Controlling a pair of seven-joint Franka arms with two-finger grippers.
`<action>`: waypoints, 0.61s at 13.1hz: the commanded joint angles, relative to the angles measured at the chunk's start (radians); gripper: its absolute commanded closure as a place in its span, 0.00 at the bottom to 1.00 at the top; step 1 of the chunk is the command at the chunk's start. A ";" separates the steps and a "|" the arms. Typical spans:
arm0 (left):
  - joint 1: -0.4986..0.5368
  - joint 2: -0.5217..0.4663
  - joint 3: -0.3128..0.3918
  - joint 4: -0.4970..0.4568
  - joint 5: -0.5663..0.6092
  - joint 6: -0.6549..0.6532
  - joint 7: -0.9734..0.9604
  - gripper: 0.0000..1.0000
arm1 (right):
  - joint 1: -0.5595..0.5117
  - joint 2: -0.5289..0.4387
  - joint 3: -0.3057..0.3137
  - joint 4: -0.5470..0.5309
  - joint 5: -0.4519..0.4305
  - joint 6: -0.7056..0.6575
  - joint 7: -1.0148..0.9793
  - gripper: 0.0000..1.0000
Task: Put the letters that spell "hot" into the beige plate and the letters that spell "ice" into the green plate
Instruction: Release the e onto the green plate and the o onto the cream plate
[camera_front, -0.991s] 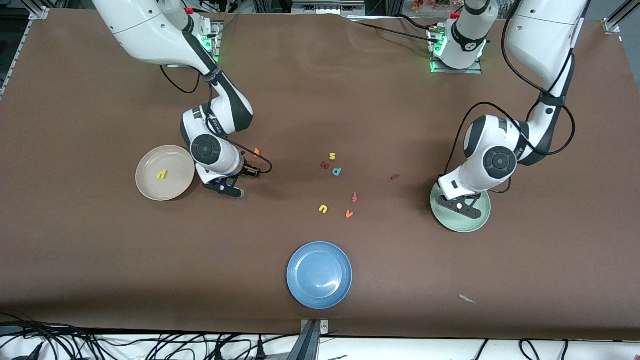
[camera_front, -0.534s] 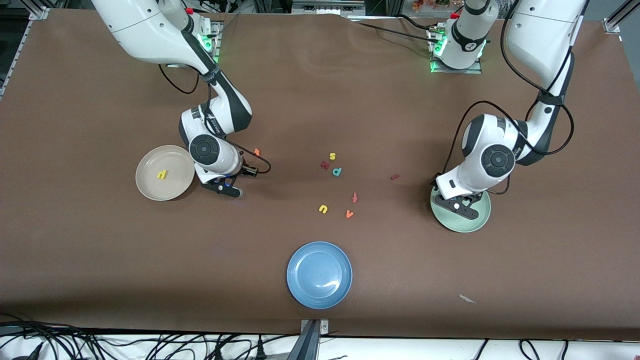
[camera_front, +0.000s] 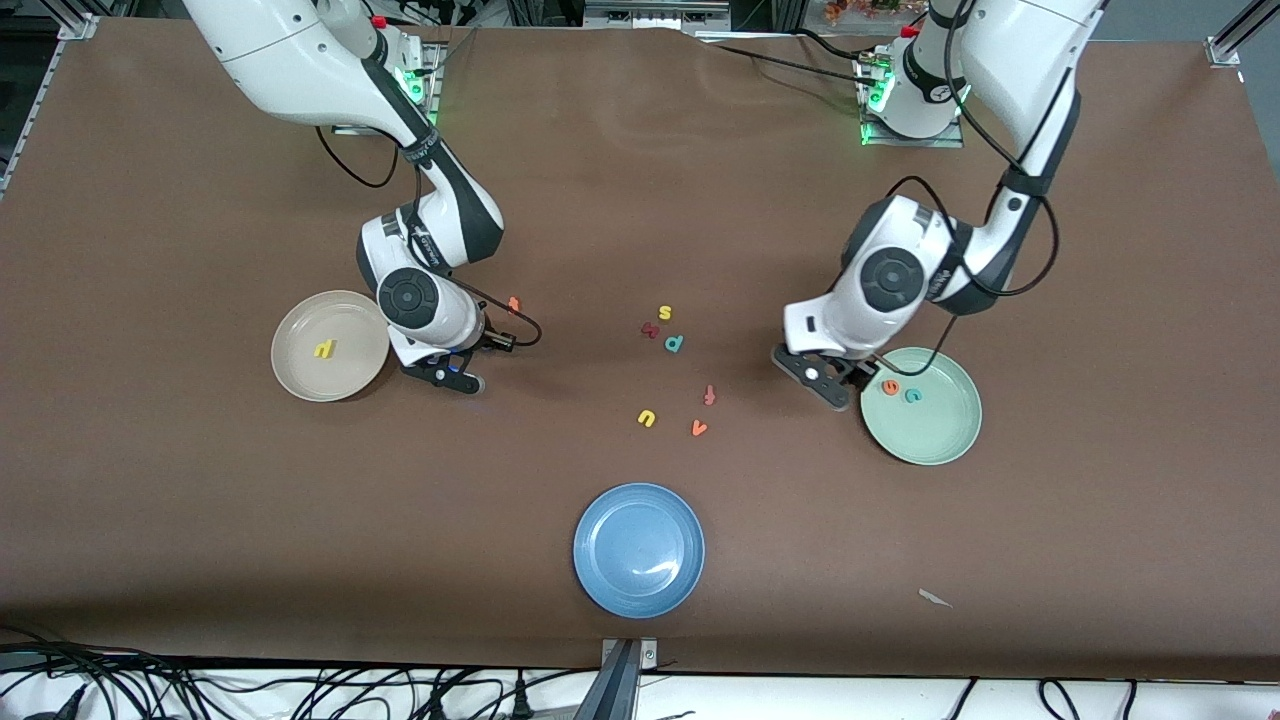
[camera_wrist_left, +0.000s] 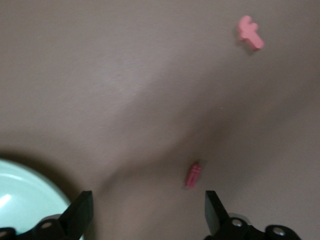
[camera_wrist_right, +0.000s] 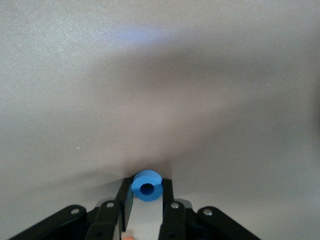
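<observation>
My right gripper (camera_front: 452, 375) sits low at the table beside the beige plate (camera_front: 300, 375), shut on the blue o (camera_wrist_right: 147, 185). A yellow h (camera_front: 322, 349) lies in that plate. The orange t (camera_front: 514, 303) lies on the table by the right wrist. The green plate (camera_front: 930, 440) holds the orange e (camera_front: 889, 387) and the teal c (camera_front: 912, 395). My left gripper (camera_front: 820, 378) hangs open just off that plate's rim (camera_wrist_left: 25, 195). In the left wrist view, the maroon i (camera_wrist_left: 193, 174) lies on the table just ahead of its open fingers; the left arm hides it in the front view.
A blue plate (camera_front: 600, 590) sits near the front camera. Loose letters lie mid-table: a yellow s (camera_front: 664, 313), a maroon squiggle (camera_front: 650, 329), a teal d (camera_front: 674, 343), a reddish f (camera_front: 709, 394), a yellow u (camera_front: 646, 418) and an orange v (camera_front: 699, 428). A paper scrap (camera_front: 934, 598) lies near the front edge.
The left gripper opened over the green plate and swung off it toward the table's middle, uncovering the e and c. The right gripper closed on the blue o and barely moved.
</observation>
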 joint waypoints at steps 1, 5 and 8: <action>0.005 0.025 -0.015 -0.019 0.054 0.043 0.022 0.15 | 0.002 -0.076 -0.046 0.041 -0.002 -0.128 -0.023 0.85; -0.015 0.046 -0.015 -0.082 0.054 0.165 0.022 0.31 | 0.000 -0.137 -0.189 0.058 -0.002 -0.280 -0.260 0.87; -0.015 0.057 -0.015 -0.108 0.054 0.206 0.023 0.33 | -0.006 -0.123 -0.324 0.024 0.000 -0.291 -0.508 0.86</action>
